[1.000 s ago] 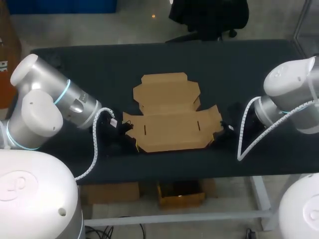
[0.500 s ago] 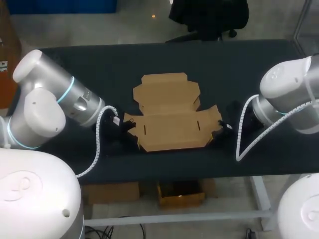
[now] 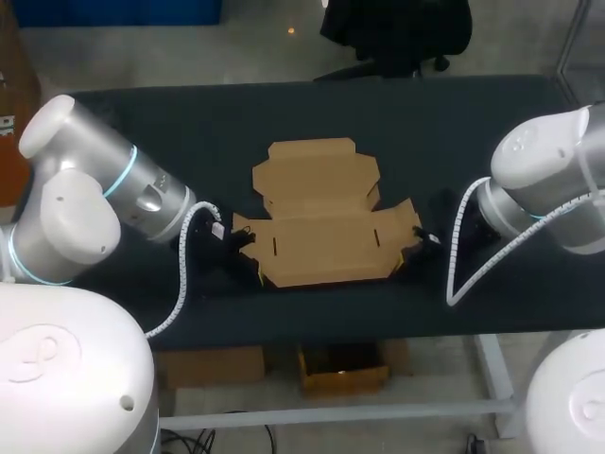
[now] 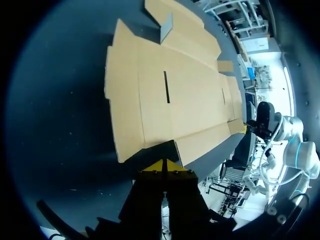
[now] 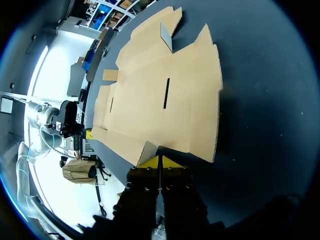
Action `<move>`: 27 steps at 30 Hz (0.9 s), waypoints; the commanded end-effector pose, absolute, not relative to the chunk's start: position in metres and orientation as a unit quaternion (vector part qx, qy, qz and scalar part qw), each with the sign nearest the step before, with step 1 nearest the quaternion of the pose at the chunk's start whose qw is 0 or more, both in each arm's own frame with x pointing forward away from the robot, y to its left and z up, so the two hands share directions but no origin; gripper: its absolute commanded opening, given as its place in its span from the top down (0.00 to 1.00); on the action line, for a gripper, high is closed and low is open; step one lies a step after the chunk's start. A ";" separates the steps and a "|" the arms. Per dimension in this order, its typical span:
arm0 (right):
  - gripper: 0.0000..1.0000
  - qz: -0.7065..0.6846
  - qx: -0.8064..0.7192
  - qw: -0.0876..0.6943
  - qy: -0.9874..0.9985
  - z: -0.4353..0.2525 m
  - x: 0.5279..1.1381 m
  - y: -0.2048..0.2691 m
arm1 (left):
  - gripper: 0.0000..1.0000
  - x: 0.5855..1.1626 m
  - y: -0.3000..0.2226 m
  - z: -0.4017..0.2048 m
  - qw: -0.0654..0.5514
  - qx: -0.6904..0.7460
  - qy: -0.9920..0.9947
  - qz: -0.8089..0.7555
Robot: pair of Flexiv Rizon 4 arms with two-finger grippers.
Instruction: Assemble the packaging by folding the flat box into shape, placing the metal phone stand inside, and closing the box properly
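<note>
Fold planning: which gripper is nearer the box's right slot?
Right: right gripper sits at the right end of the flat box, by that slot; left gripper at the opposite end.

I see the box (image 3: 321, 222) as matt brown cardboard with raw cut edges, the table (image 3: 454, 123) as covered in dull, dark, faintly fuzzy cloth, and my left arm (image 3: 90, 203) and right arm (image 3: 544, 175) as smooth, glossy white shells.

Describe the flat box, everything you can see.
The flat box is plain brown cardboard, unfolded, lying flat mid-way on the black table. Its main panel has two slits; the lid panel with tabs lies on the far side, two small flaps standing up. The left tool and right tool sit shut at its opposite ends; contact unclear.
</note>
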State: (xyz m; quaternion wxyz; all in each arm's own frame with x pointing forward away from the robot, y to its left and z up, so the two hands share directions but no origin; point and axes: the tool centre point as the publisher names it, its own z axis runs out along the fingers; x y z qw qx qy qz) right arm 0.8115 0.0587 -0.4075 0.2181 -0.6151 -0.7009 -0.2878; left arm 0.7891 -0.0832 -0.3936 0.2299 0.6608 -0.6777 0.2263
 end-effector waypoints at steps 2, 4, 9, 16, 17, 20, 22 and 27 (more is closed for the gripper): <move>1.00 -0.281 -0.622 0.222 -0.696 -0.407 0.814 0.057 | 1.00 0.790 -0.087 -0.391 0.225 0.665 -0.677 0.219; 1.00 -0.279 -0.623 0.223 -0.695 -0.407 0.814 0.057 | 1.00 0.790 -0.087 -0.391 0.225 0.667 -0.677 0.216; 1.00 -0.272 -0.627 0.227 -0.694 -0.406 0.818 0.059 | 1.00 0.791 -0.089 -0.392 0.224 0.671 -0.675 0.209; 1.00 -0.267 -0.629 0.226 -0.694 -0.406 0.822 0.057 | 1.00 0.793 -0.087 -0.391 0.220 0.677 -0.672 0.206; 1.00 -0.267 -0.630 0.226 -0.693 -0.406 0.823 0.057 | 1.00 0.793 -0.087 -0.391 0.219 0.677 -0.671 0.206; 1.00 -0.267 -0.631 0.227 -0.692 -0.405 0.825 0.056 | 1.00 0.794 -0.087 -0.391 0.218 0.680 -0.670 0.203; 1.00 -0.268 -0.630 0.226 -0.693 -0.404 0.826 0.058 | 1.00 0.794 -0.089 -0.391 0.218 0.680 -0.671 0.202; 1.00 -0.264 -0.623 0.224 -0.701 -0.402 0.827 0.068 | 1.00 0.794 -0.094 -0.389 0.215 0.677 -0.676 0.197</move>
